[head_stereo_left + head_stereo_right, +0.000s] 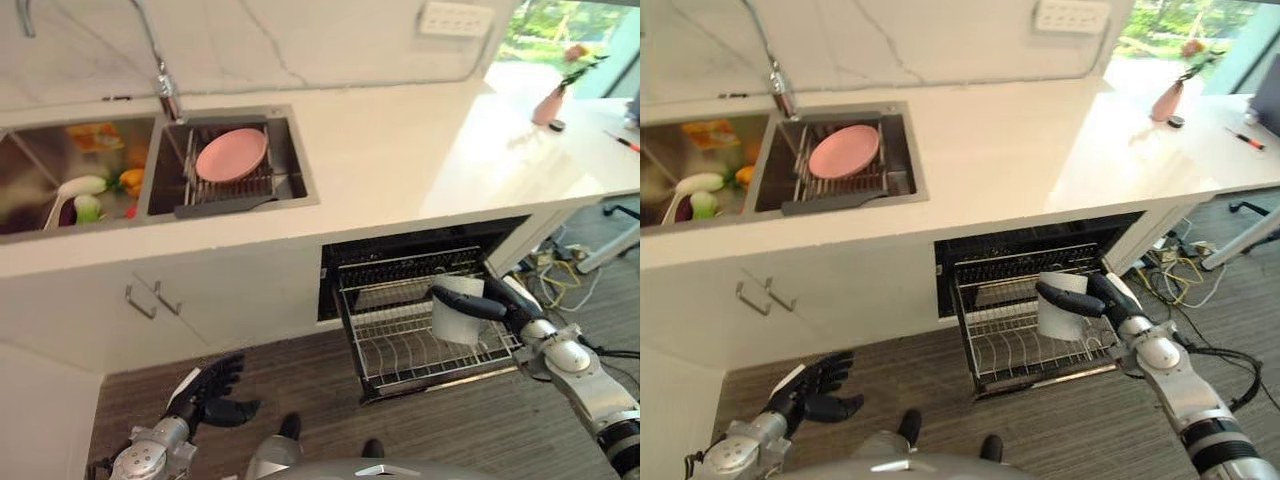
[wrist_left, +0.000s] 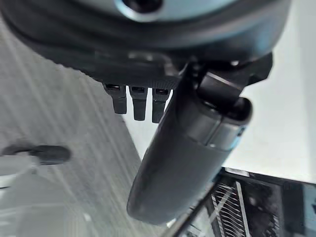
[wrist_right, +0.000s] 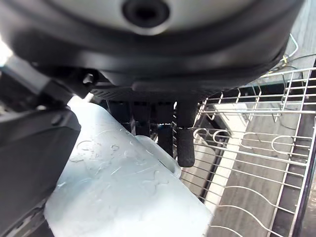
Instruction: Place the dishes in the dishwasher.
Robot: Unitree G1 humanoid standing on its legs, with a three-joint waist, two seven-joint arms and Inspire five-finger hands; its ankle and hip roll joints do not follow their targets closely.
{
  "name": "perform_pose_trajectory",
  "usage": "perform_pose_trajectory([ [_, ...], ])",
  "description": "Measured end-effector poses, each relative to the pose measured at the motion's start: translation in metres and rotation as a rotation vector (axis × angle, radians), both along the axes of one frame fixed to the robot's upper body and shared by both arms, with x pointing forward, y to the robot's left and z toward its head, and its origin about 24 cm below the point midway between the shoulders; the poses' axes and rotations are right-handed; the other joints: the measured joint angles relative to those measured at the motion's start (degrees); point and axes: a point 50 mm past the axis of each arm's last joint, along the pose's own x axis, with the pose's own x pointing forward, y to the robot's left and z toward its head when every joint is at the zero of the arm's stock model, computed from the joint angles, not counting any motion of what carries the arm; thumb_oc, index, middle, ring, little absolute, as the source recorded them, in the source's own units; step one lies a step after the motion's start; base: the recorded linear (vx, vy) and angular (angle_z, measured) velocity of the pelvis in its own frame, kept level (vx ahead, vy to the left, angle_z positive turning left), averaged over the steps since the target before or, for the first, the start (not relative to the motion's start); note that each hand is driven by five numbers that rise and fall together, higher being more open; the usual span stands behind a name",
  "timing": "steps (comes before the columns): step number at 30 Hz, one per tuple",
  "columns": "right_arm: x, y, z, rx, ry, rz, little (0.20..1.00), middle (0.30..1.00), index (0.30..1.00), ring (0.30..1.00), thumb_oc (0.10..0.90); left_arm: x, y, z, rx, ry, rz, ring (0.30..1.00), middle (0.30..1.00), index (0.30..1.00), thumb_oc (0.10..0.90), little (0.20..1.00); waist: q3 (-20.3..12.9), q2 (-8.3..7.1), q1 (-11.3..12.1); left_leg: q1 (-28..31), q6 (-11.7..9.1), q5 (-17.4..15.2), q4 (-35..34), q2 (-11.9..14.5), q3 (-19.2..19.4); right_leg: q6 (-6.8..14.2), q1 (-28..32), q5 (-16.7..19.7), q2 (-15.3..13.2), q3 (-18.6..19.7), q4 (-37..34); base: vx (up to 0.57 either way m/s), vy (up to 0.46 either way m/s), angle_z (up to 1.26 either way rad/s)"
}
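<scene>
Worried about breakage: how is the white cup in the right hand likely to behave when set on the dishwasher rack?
The white cup looks rigid and smooth, so probably slippery in the right hand. Tall and narrow, it may tip on the wire rack. Likely fragile if dropped.

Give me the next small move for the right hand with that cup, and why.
Probably lower it a little and release. The right hand is curled round the white cup, held roughly upright over the pulled-out dishwasher rack, whose wires look bare beneath. The left hand hangs well above the floor.
</scene>
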Motion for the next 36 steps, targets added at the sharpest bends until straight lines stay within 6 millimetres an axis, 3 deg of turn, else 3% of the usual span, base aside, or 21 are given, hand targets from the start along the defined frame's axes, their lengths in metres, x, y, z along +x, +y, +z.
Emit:
perform_pose_trajectory([
  [2, 0.01, 0.002, -0.009, -0.05, 0.02, -0.011, 0.3, 0.3, 0.3, 0.3, 0.4, -0.011, 0.005, -0.019, 0.022, 0.068, 0.077, 0.9, 0.9, 0.9, 0.8, 0.9, 1.2, 0.16, 0.6, -2.1, -0.3, 0.5, 0.0, -0.5, -1.7, 0.1, -0.8, -0.1, 0.2, -1.8, -0.2, -0.06, -0.029, 0.3],
  [4, 0.016, 0.001, -0.011, -0.062, 0.032, -0.024, 0.3, 0.3, 0.3, 0.3, 0.4, -0.008, 0.007, -0.023, 0.039, 0.085, 0.092, 0.9, 0.9, 0.9, 0.8, 0.9, 2.0, -0.1, 0.6, -3.1, -0.9, 0.7, 0.0, -0.3, -2.7, 0.1, -1.8, 0.0, 0.0, -2.5, -0.2, -0.05, -0.017, 0.25],
  [5, 0.022, 0.003, -0.011, -0.08, 0.028, -0.024, 0.3, 0.3, 0.3, 0.3, 0.4, -0.009, 0.008, -0.023, 0.053, 0.085, 0.093, 0.9, 0.9, 0.9, 0.8, 0.9, 3.2, -0.23, 2.3, -4.6, -1.1, 1.2, 0.0, -0.1, -2.9, 0.2, -3.2, 0.2, 0.2, -2.7, 0.0, -0.12, -0.028, 0.21],
  [8, 0.043, 0.01, -0.01, -0.104, 0.025, -0.023, 0.3, 0.3, 0.3, 0.3, 0.4, -0.011, 0.008, -0.034, 0.056, 0.111, 0.157, 0.9, 0.9, 0.9, 0.8, 0.9, 4.3, 0.27, 3.1, -6.3, -1.2, 1.7, 0.0, -0.1, -3.1, 0.6, -4.8, 0.5, 0.2, -2.8, -0.1, -0.13, -0.033, 0.08],
  [9, 0.059, 0.017, -0.006, -0.148, 0.023, -0.013, 0.3, 0.3, 0.3, 0.3, 0.4, -0.006, 0.004, -0.04, 0.059, 0.114, 0.205, 0.9, 0.9, 0.9, 0.8, 0.9, 6.0, 0.68, 3.6, -8.4, -1.6, 2.5, 0.0, -0.1, -4.2, 0.9, -6.4, 0.7, 0.6, -3.5, -0.1, -0.14, -0.013, 0.27],
  [13, 0.091, 0.034, -0.001, -0.178, 0.027, -0.042, 0.3, 0.3, 0.3, 0.3, 0.4, 0.02, -0.007, -0.044, 0.051, 0.088, 0.232, 0.9, 0.9, 0.9, 0.8, 0.9, 10.2, 1.72, 5.7, -10.8, -2.1, 3.3, 0.3, 0.2, -5.1, 0.6, -8.3, 1.3, 0.8, -4.1, 0.0, -0.07, -0.006, 0.14],
  [16, 0.105, 0.06, -0.001, -0.203, 0.036, 0.028, 0.3, 0.3, 0.3, 0.3, 0.4, 0.036, -0.011, -0.04, 0.043, 0.041, 0.231, 0.9, 0.9, 0.9, 0.8, 0.9, 12.2, 2.11, 6.8, -11.5, -2.2, 3.7, 0.3, 0.3, -5.6, 0.6, -8.8, 1.3, 0.9, -4.4, 0.0, -0.04, -0.007, 0.07],
  [18, 0.111, 0.064, -0.001, -0.225, 0.049, -0.014, 0.3, 0.3, 0.3, 0.3, 0.4, 0.042, -0.011, -0.039, 0.052, 0.03, 0.235, 0.9, 0.9, 0.9, 0.8, 0.9, 12.5, 2.03, 6.9, -11.5, -2.3, 3.6, 0.3, 0.2, -5.7, 0.5, -8.8, 1.2, 0.9, -4.5, 0.0, 0.0, 0.0, 0.0],
  [19, 0.114, 0.066, -0.001, -0.252, 0.055, -0.025, 0.484, 0.484, 0.484, 0.484, 0.522, 0.049, -0.013, -0.038, 0.062, 0.02, 0.233, 0.9, 0.9, 0.9, 0.8, 0.9, 12.5, 2.01, 6.7, -11.5, -2.5, 3.4, 0.3, 0.1, -5.7, 0.4, -8.8, 1.1, 0.9, -4.4, 0.0, 0.0, 0.0, 0.0],
  [20, 0.114, 0.066, -0.001, -0.265, 0.051, -0.028, 0.9, 0.9, 0.9, 0.9, 0.8, 0.054, -0.014, -0.036, 0.061, 0.008, 0.226, 0.9, 0.9, 0.9, 0.8, 0.9, 12.5, 2.01, 6.8, -11.5, -2.5, 3.4, 0.2, 0.1, -5.7, 0.3, -8.8, 1.1, 0.9, -4.5, 0.0, 0.0, 0.0, 0.0],
  [27, 0.121, 0.071, 0.008, -0.314, 0.009, 0.003, 0.9, 0.9, 0.9, 0.9, 0.8, 0.075, -0.02, -0.026, 0.067, -0.077, 0.226, 0.9, 0.9, 0.9, 0.8, 0.9, 12.5, 1.99, 5.9, -10.7, -2.5, 3.4, 0.2, -0.1, -5.4, 0.3, -8.2, 1.0, 0.8, -4.3, 0.0, 0.0, 0.002, 0.0],
  [31, 0.126, 0.069, 0.021, -0.322, -0.046, 0.012, 0.9, 0.9, 0.9, 0.9, 0.8, 0.072, -0.018, -0.029, 0.072, -0.061, 0.232, 0.9, 0.9, 0.9, 0.8, 0.9, 12.5, 1.96, 4.9, -9.1, -3.3, 2.8, 0.1, -0.1, -5.0, 0.2, -6.7, 1.0, 0.7, -4.0, 0.0, 0.01, 0.011, -0.03],
  [34, 0.135, 0.068, 0.053, -0.329, -0.181, 0.046, 0.9, 0.9, 0.9, 0.9, 0.8, 0.061, -0.015, -0.034, 0.081, -0.021, 0.242, 0.9, 0.9, 0.9, 0.8, 0.9, 12.4, 1.56, 3.2, -8.0, -3.3, 2.6, 0.1, -0.1, -3.5, 0.5, -6.3, 1.2, 0.5, -2.4, 0.0, 0.05, 0.018, -0.22],
  [36, 0.135, 0.066, 0.06, -0.332, -0.207, 0.047, 0.9, 0.9, 0.9, 0.9, 0.8, 0.058, -0.017, -0.037, 0.076, -0.009, 0.244, 0.9, 0.9, 0.9, 0.8, 0.9, 12.3, 1.37, 2.3, -7.0, -2.9, 2.3, 0.1, -0.1, -2.9, 0.5, -5.6, 1.2, 0.5, -1.8, 0.0, 0.04, 0.014, -0.19],
])
